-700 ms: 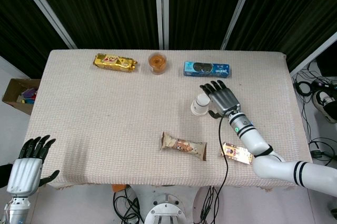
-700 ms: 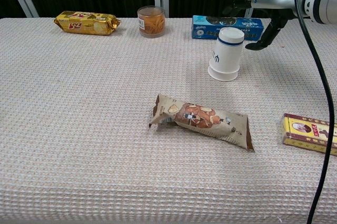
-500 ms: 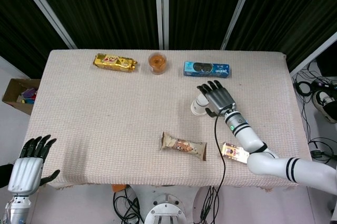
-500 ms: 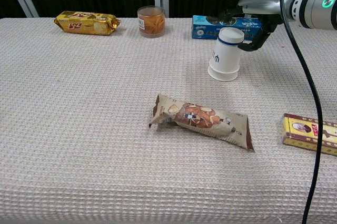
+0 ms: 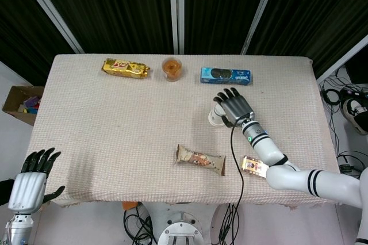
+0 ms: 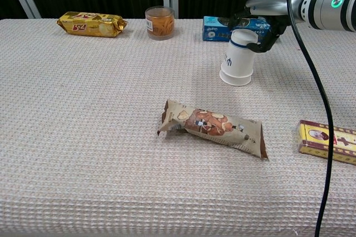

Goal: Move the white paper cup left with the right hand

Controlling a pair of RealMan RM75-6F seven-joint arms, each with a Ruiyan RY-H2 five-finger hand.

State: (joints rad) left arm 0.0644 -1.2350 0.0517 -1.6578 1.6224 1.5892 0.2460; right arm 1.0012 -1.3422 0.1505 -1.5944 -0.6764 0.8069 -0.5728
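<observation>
The white paper cup [image 5: 215, 117] [image 6: 238, 59] stands upside down, a blue band near its top, at the right of the middle of the table. My right hand [image 5: 235, 107] [image 6: 269, 5] hovers at the cup's top from the right. Its fingers are spread, reaching behind and over the cup, and the thumb hangs beside the cup's right side. No firm grip shows. My left hand [image 5: 31, 180] hangs off the table's front left corner with fingers apart, holding nothing; the chest view does not show it.
Along the far edge lie a gold snack pack [image 5: 125, 68] [image 6: 89, 24], an orange cup [image 5: 171, 68] [image 6: 159, 22] and a blue cookie box [image 5: 225, 75] [image 6: 218, 29]. A brown snack bar [image 5: 200, 159] [image 6: 214, 127] and a yellow box [image 5: 256, 167] [image 6: 328, 141] lie nearer.
My right hand has moved left and closed in on the cup's top, from beside it to over it. The cup stays in place. The left hand is still.
</observation>
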